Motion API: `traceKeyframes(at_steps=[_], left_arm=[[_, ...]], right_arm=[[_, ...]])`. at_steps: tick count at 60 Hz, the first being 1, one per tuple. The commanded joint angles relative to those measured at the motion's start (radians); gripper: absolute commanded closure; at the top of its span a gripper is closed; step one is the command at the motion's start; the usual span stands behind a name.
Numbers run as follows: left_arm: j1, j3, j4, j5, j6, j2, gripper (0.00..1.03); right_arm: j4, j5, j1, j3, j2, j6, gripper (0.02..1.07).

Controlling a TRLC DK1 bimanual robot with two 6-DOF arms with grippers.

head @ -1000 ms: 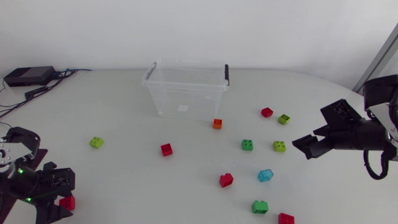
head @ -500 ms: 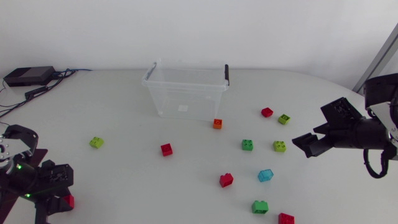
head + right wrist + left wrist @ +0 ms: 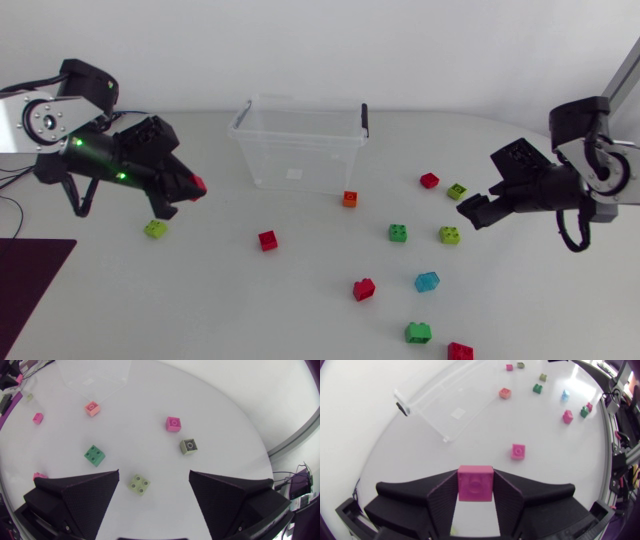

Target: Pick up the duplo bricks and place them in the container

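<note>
My left gripper (image 3: 188, 186) hangs above the table left of the clear plastic container (image 3: 300, 150), shut on a red duplo brick (image 3: 198, 184). The left wrist view shows that brick (image 3: 475, 481) pinched between both fingers, with the container (image 3: 437, 407) ahead. My right gripper (image 3: 474, 212) is open at the right, above a lime brick (image 3: 450, 235). In the right wrist view this lime brick (image 3: 139, 484) lies on the table between the wide-spread fingers (image 3: 75, 495). Other bricks lie loose: lime (image 3: 155, 229), red (image 3: 267, 240), orange (image 3: 350, 199).
More bricks lie scattered on the right half: red (image 3: 429, 180), olive (image 3: 457, 191), green (image 3: 398, 233), red (image 3: 364, 289), cyan (image 3: 427, 282), green (image 3: 418, 332), red (image 3: 460, 351). A dark mat (image 3: 30, 290) covers the front left corner.
My left gripper shut on the red brick at the front left corner, then lifted it up and toward the container. My right gripper shifted slightly left and back over the bricks.
</note>
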Motion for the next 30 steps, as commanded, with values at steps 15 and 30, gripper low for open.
traceKeyframes(at_steps=[15,30], left_arm=[[-0.095,0.272,0.25,0.046,-0.317,0.183,0.66],[-0.129,0.447,0.352,0.06,-0.406,0.37,0.65]], right_arm=[[-0.009,-0.063,-0.022,0.288,0.365,-0.017,0.06],[-0.009,-0.083,-0.056,0.358,0.464,-0.031,0.06]])
